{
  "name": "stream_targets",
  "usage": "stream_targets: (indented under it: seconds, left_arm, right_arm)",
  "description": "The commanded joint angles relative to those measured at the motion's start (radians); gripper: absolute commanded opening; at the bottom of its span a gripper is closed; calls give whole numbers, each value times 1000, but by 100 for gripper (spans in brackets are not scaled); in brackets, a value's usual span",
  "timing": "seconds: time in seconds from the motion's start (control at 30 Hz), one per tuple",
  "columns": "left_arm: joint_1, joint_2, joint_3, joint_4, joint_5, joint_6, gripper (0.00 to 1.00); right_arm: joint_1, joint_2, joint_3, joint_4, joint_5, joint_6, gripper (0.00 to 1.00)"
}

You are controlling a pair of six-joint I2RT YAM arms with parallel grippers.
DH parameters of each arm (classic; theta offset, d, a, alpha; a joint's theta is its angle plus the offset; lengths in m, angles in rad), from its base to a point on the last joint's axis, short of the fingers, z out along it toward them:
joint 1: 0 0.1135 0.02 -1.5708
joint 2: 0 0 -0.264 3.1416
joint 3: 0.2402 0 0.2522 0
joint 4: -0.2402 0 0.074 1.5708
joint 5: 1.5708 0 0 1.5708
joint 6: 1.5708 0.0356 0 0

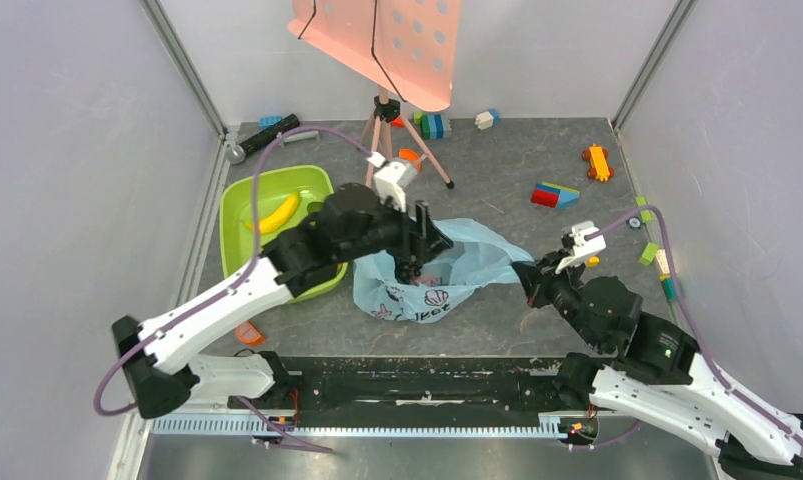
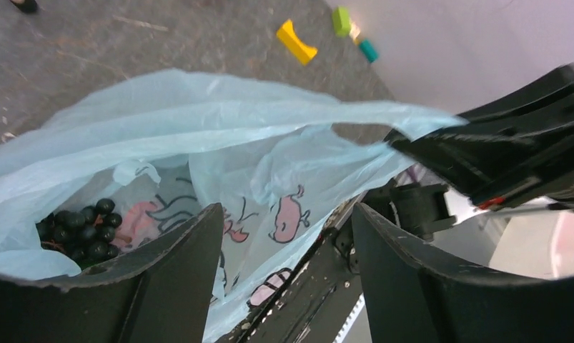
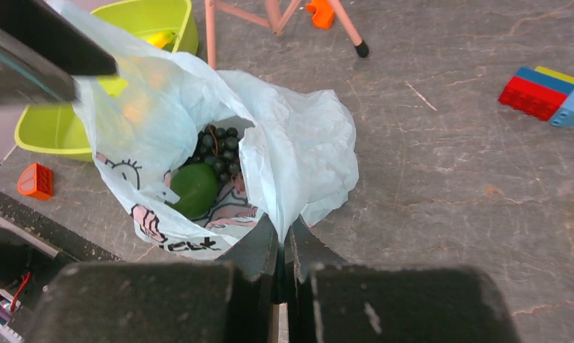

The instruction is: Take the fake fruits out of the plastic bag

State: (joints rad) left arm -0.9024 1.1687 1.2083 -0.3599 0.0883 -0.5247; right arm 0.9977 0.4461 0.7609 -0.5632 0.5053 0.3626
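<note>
plastic bag, cartoon print, lettering unreadable

The plastic bag is thin, crinkly, translucent film. Inside it, the black grapes look glossy and the green fruit smooth, dully shiny. The lime-green tub is glossy rigid plastic. The table is matt, mottled grey and stone-like.

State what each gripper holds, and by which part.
Right gripper pinches the plastic bag by the rim of its mouth; left gripper is open, holding nothing.
</note>
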Motion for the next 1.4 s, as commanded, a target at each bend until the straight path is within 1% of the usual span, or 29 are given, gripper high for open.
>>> stream_targets:
  seconds: [0.0,0.13,0.27,0.3,0.33,0.4,0.43,0.47,0.53,0.6,0.7,0.8,1.07,1.2,1.33,1.37]
  left_arm:
    - [-81,86,22,36,-131,46,71]
    - [-93,129,-75,109,-175,15,69]
    - [-93,162,-135,107,-224,14,69]
    - [-95,166,-153,109,-231,10,69]
    - [-94,166,-168,115,-239,6,69]
    - [-94,159,-200,127,-252,0,69]
    - [-95,157,-208,127,-255,-4,69]
    - [-94,152,-217,124,-257,-5,69]
    - [-96,137,-237,126,-263,-12,68]
    - [-95,125,-257,131,-270,-14,69]
    - [-96,120,-268,121,-272,-18,71]
    - [-96,113,-283,126,-273,-32,73]
    - [-96,123,-299,134,-265,-57,73]
    - [-96,117,-317,138,-267,-64,73]
    - [-96,114,-334,145,-267,-69,73]
    - [-96,115,-334,145,-266,-69,73]
  right_arm:
    - [0,-35,74,-77,101,-12,0]
    - [-1,-24,85,-115,108,-27,0]
    - [-1,-3,66,-107,119,-41,0]
    - [-1,2,67,-100,125,-52,1]
    - [-1,13,75,-96,128,-65,6]
    - [-1,43,102,-99,134,-91,28]
    - [-1,59,120,-106,141,-102,41]
    - [-1,77,138,-113,148,-113,50]
    - [-1,102,179,-135,167,-134,63]
    - [-1,113,218,-147,195,-151,72]
    - [-1,115,253,-148,218,-174,77]
    - [-1,126,288,-145,248,-201,80]
    - [-1,284,456,-177,277,-287,84]
    - [0,341,518,-171,254,-318,85]
    - [0,381,578,-137,167,-354,85]
    - [-1,392,600,-135,143,-387,85]
